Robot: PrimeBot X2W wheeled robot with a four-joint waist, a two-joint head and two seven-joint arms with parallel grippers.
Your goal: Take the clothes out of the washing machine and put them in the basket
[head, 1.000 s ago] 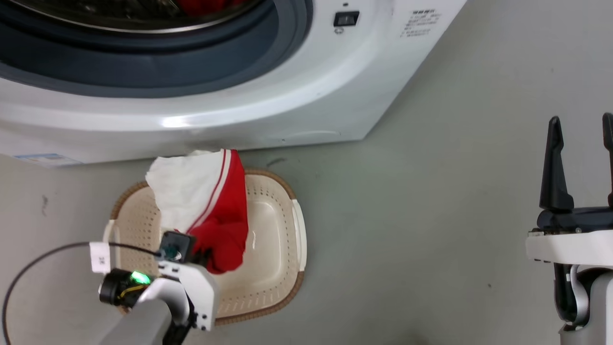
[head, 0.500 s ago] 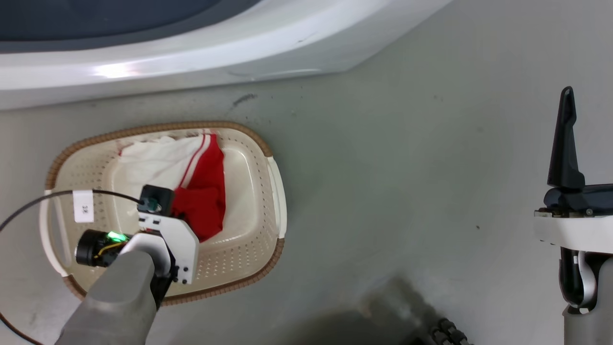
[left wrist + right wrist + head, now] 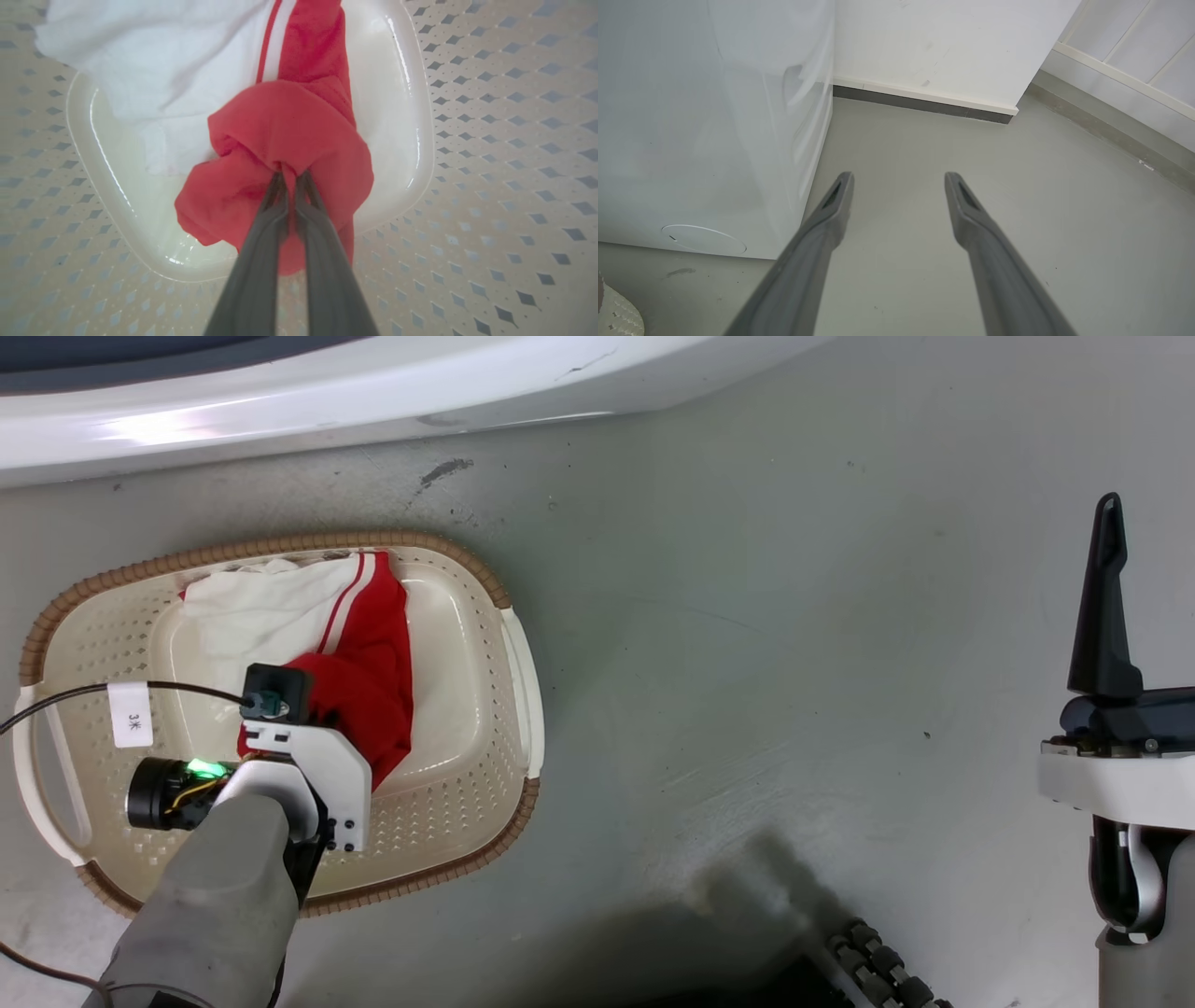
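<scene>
The cream basket (image 3: 509, 607) with its brown woven rim sits on the floor just in front of the washing machine (image 3: 373, 392). One of the clothes, a red garment (image 3: 373, 653) with a white panel and thin white stripes, lies inside it. In the left wrist view my left gripper (image 3: 292, 176) is shut on a bunched red fold of that garment (image 3: 289, 126), low over the basket's bottom, with the perforated wall (image 3: 490, 116) all around. My right gripper (image 3: 899, 176) stands open over bare floor beside the washing machine's side panel (image 3: 714, 116), holding nothing.
A black cable (image 3: 56, 700) with a white tag (image 3: 129, 714) crosses the basket's left end to my left arm (image 3: 224, 877). A dark ribbed part of my base (image 3: 878, 961) shows at the bottom. A white wall with a baseboard (image 3: 924, 100) stands beyond the machine.
The head camera has tilted down, so the drum opening left the picture. My left gripper lowered the hanging garment into the basket, where its white part now rests. The right gripper moved down too.
</scene>
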